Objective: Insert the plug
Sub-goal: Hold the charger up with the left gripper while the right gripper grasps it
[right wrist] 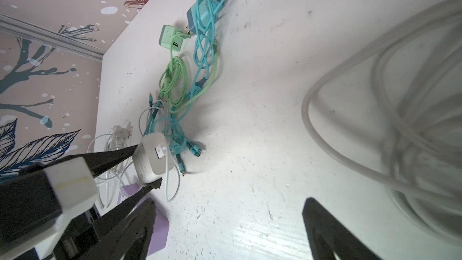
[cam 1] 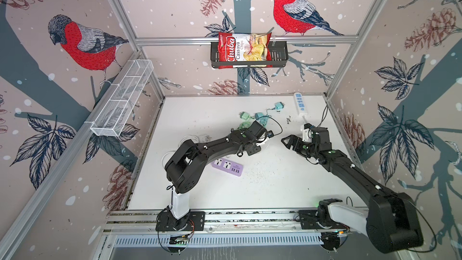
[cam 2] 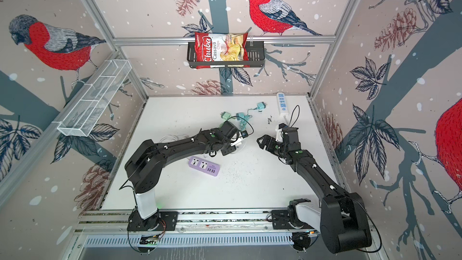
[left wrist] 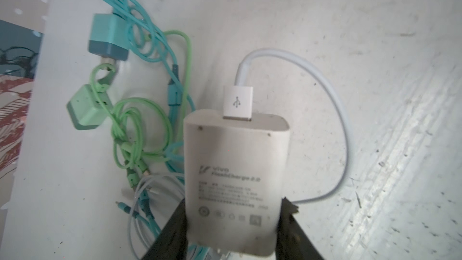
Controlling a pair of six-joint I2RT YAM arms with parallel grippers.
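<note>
**Gripping a white charger over the tangle of cords**

The left gripper (left wrist: 235, 211) has its black jaws closed against two opposite sides of the white charger (left wrist: 237, 158). The charger is a smooth plastic block with rounded corners and grey print on its face. A square USB connector (left wrist: 238, 102) sits in its end, and a glossy white cable (left wrist: 346, 131) curves away from it. The charger is held above the white table (cam 1: 200, 121), near its middle, just beyond the purple power strip (cam 1: 228, 167). That strip is a flat, rounded bar lying partly under the left forearm. The right gripper (right wrist: 230, 221) hangs with its jaws spread wide, holding nothing.

Beside the held block lie a teal charger (left wrist: 107, 36) and a pale green charger (left wrist: 87, 107), both small cubes among thin looped cords of the same colours.

The white charger's prongs are cut off at the edge of the left wrist view. A thick white cord (right wrist: 400, 121) shows only as a blur in the right wrist view. A white power strip (cam 1: 300, 103) lies at the table's far right.

On the back wall a black slotted basket (cam 1: 277, 57) holds a crinkled red chips bag (cam 1: 235, 48). A white wire-mesh tray (cam 1: 122, 98) with dividers hangs on the left wall.
</note>
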